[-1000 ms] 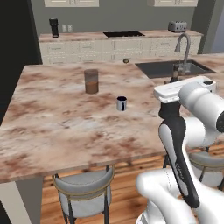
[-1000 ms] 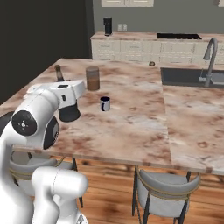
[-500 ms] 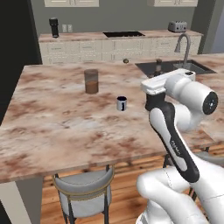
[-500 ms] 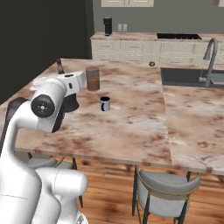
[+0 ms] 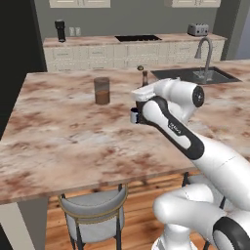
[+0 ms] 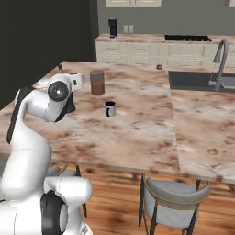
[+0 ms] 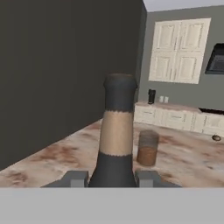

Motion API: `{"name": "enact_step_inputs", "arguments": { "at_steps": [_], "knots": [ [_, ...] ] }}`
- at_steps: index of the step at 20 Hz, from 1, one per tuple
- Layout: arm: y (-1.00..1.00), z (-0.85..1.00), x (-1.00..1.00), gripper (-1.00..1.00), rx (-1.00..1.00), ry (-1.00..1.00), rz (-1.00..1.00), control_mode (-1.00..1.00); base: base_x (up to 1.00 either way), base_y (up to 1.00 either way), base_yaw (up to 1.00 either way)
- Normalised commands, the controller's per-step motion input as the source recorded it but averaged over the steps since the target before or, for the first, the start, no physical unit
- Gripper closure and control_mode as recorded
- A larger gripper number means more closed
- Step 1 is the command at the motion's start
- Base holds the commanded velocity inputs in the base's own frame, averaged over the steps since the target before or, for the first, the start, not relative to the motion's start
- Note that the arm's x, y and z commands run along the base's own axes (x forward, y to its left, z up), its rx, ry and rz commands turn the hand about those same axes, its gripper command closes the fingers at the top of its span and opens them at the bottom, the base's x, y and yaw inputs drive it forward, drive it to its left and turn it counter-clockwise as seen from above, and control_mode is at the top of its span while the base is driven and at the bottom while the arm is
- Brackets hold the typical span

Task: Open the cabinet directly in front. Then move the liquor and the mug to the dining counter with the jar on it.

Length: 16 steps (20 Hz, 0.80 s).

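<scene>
One clear glass jar (image 6: pixel 97 82) and one small white and dark-blue mug (image 6: pixel 110 109) stand apart on the brown-and-white marble dining counter (image 6: pixel 137 133); the raised white arm's gripper (image 7: pixel 112 178) clamps one near-black liquor bottle (image 7: pixel 116 140) above it.

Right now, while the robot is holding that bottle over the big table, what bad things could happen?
The gripper grips the liquor just below its tall neck, so it might tip or slip as the arm swings. The mug and the jar stand close together on the dining counter; setting the bottle down near them could knock one over. The arm hides part of the mug in the left base view, so bumping it seems possible.
</scene>
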Motion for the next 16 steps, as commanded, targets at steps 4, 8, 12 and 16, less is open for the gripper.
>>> {"name": "enact_step_inputs", "arguments": {
  "at_steps": [4,8,12,16],
  "knots": [
    [0.23,-0.79,0.67,1.0,0.0,0.25,0.14,-1.0,0.0,0.0,0.0],
    [0.01,-0.85,0.41,1.0,0.0,0.15,0.12,-1.0,0.0,0.0,0.0],
    [0.0,-0.46,0.11,1.0,0.04,0.0,0.07,-1.0,0.0,0.0,0.0],
    [0.0,-0.01,0.0,1.0,0.0,-0.02,0.01,-1.0,0.0,0.0,0.0]
  ]
}}
